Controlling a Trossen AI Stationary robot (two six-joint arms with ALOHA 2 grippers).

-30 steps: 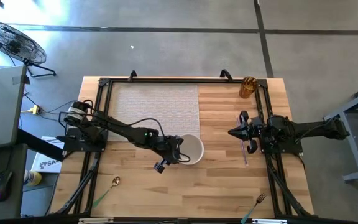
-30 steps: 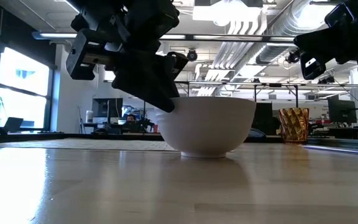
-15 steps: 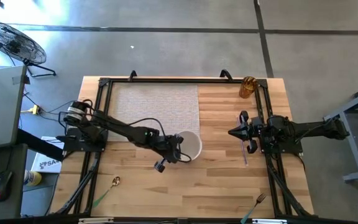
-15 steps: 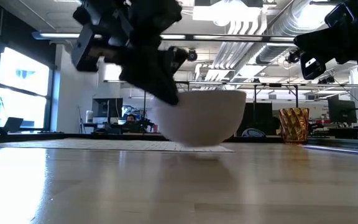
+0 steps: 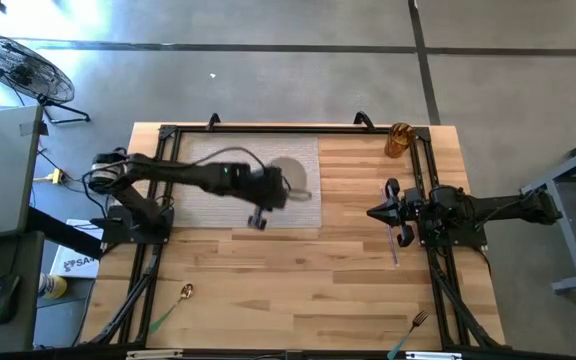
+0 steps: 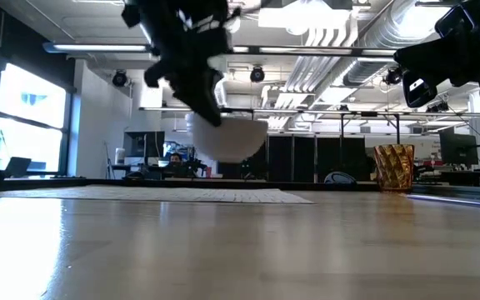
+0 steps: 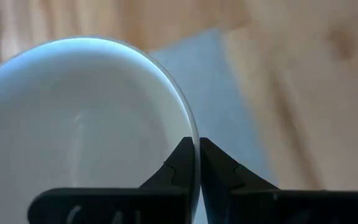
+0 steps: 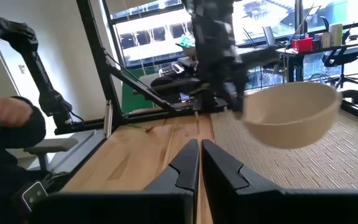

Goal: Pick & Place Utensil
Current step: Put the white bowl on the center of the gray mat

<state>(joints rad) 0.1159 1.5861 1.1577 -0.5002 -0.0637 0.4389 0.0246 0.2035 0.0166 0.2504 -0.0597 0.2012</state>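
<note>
Fingers (image 7: 188, 163) pinch the bowl (image 6: 226, 138) rim (mouth up) above the mat (image 5: 208, 160).

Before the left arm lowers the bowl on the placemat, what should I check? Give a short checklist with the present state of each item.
1. Left gripper jaws shut on the white bowl rim: ok.
2. Bowl clear of the table: ok, it hangs in the air in the low view.
3. Bowl above the placemat: ok in the high view.
4. Bowl level: not ok, it looks tilted.
5. Right gripper parked at the table's right, away from the mat: ok.
6. Anything inside the bowl: ok, it looks empty.
</note>
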